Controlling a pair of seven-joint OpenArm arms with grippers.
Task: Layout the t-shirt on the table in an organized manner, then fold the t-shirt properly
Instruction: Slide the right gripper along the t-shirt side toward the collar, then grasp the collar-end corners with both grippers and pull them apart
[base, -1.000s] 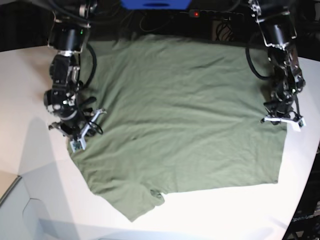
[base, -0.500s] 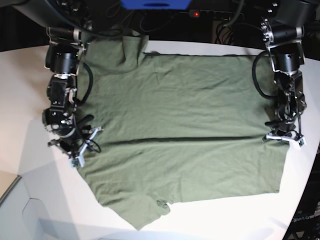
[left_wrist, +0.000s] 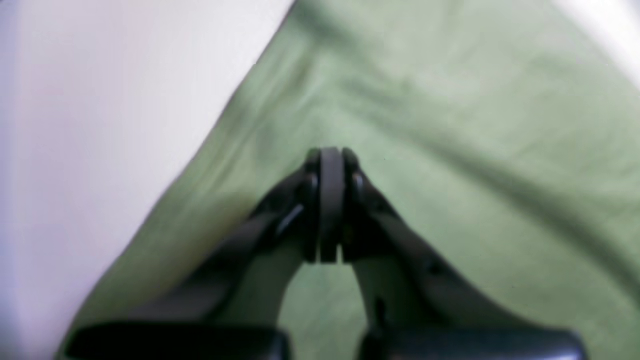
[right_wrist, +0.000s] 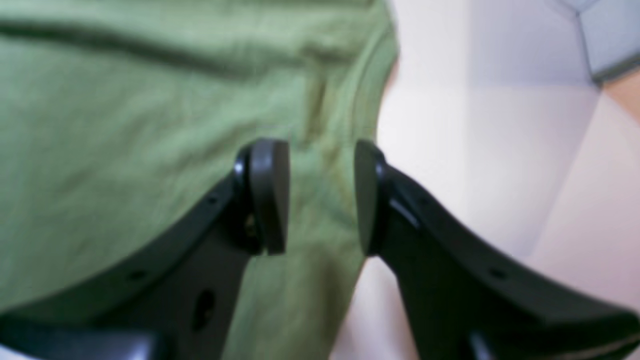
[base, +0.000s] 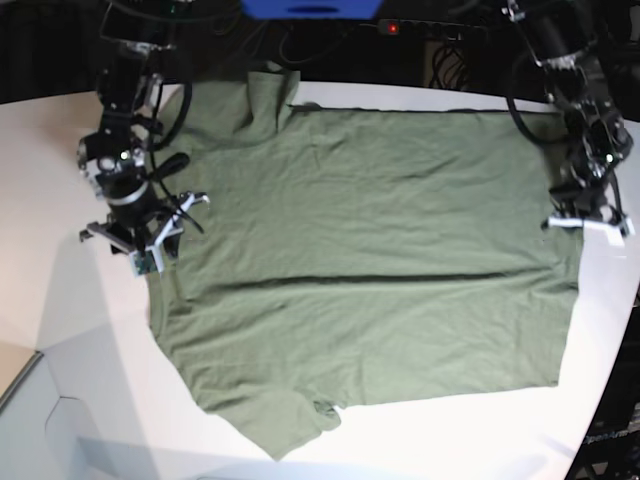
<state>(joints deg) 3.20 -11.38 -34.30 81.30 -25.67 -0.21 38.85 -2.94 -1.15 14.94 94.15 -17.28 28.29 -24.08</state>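
Lying flat: t-shirt on table | left pincer closed, empty | right pincer parted, empty

Robot lab bench

A broad white table with a curved edge carries two black robot arms at the frame's upper left and upper right; behind it, a dark backdrop holds tangled cables, a blue box and a power strip with a red light.

- Far side: dark background with tangled black cables.
- Blue object at far centre.
- Small red indicator light just right of it.
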